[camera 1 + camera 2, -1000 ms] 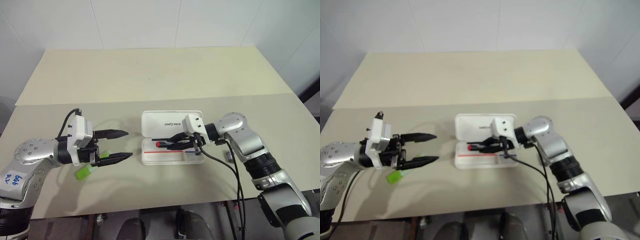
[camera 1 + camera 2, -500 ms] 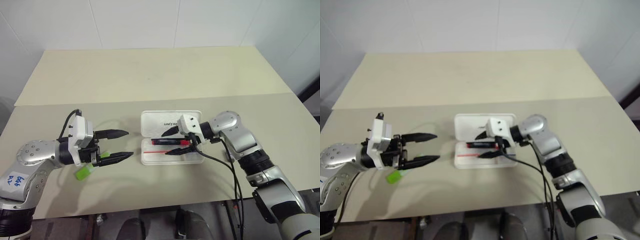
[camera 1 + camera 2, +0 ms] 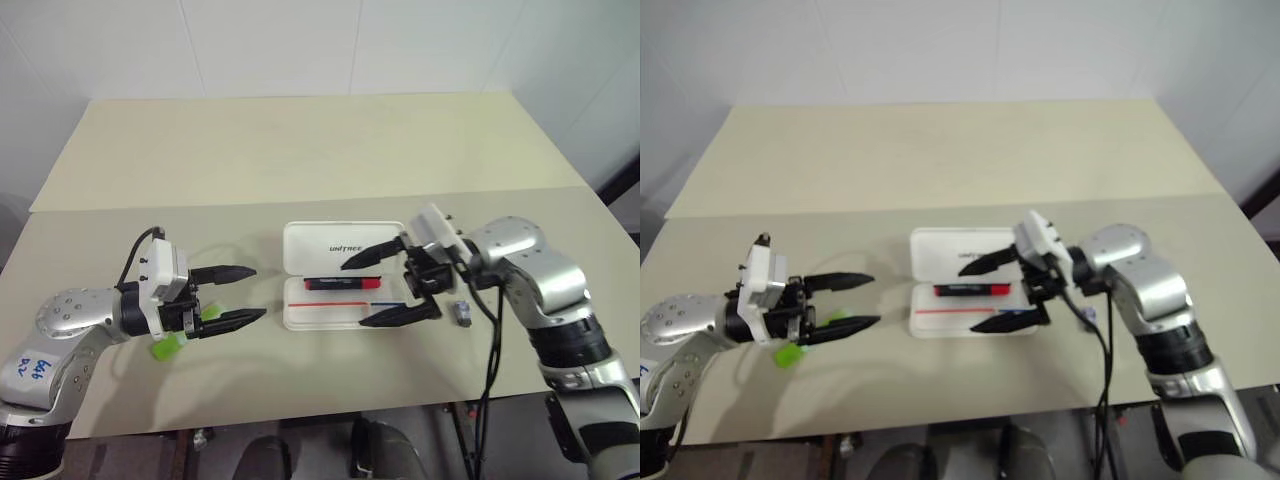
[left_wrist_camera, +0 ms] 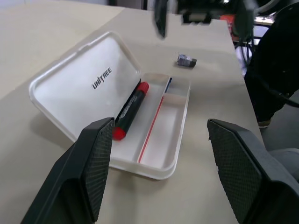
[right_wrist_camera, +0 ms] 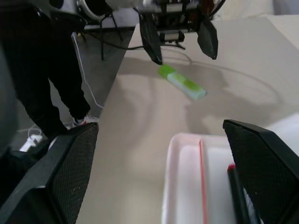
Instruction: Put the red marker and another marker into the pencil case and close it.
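One pencil case [image 3: 343, 242] is seen lying open on the table [image 3: 300, 150], near the middle of its front edge. One red marker [image 3: 340, 283] lies inside the tray, its long axis parallel to that edge, red end toward the right edge. One lime-green highlighter [image 3: 166, 345] lies toward the front left corner. The left gripper [image 3: 232, 295] is held above it, spread wide and empty. The right gripper [image 3: 385, 287] is spread fully, empty, over the case's right end. One small grey piece [image 3: 462, 312] lies beside it.

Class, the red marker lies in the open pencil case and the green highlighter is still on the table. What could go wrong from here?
1. The left pincer hangs open above the green highlighter; a poor grasp could knock it toward the table edge.
2. The open right pincer hangs over the pencil case; a low move might nudge it or the red marker.
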